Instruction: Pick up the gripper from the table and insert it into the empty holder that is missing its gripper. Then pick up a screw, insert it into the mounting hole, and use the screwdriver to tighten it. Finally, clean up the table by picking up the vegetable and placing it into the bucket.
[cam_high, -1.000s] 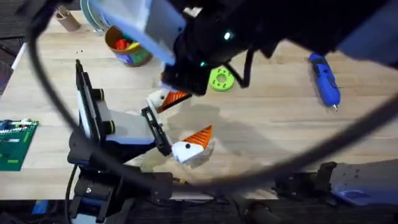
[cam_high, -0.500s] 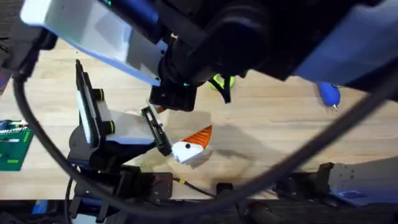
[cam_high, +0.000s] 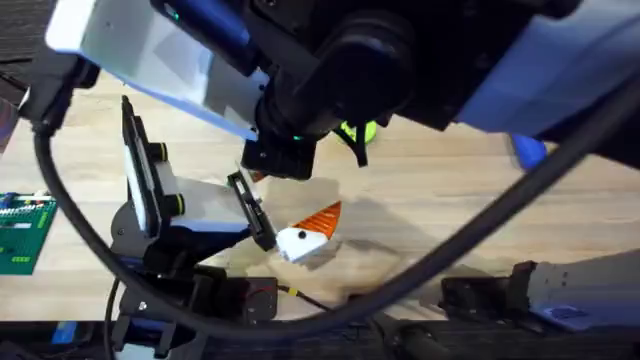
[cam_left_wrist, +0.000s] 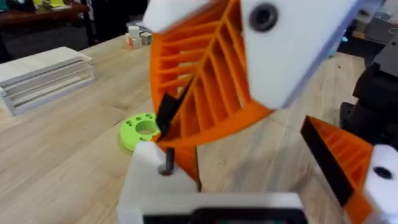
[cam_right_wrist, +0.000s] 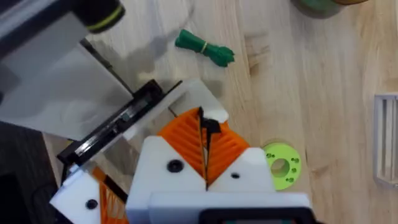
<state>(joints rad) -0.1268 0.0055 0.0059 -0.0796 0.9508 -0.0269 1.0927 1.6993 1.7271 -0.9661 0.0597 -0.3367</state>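
Right gripper (cam_right_wrist: 205, 149) is clamped down tight, its two orange ribbed pads (cam_right_wrist: 183, 140) pressed together on what looks like the screw (cam_left_wrist: 185, 155), a little black tip showing. That tip hangs right at the mounting hole in the white finger mount on the left arm, its orange gripper already in place, touching or just about touching it; I can't call which. Judging by the look of it, this part is small and hard, without ribs, so pinching the sides and leaving the mating end free seems the right hold. It should tolerate pressure but not a crooked push. The right arm reaches across the middle, wrist pitched down over the mount. Left gripper (cam_left_wrist: 249, 171) stands wide open and empty, presenting the holder. The vegetable (cam_right_wrist: 205, 48) lies apart on the table (cam_right_wrist: 323, 87), near nothing.
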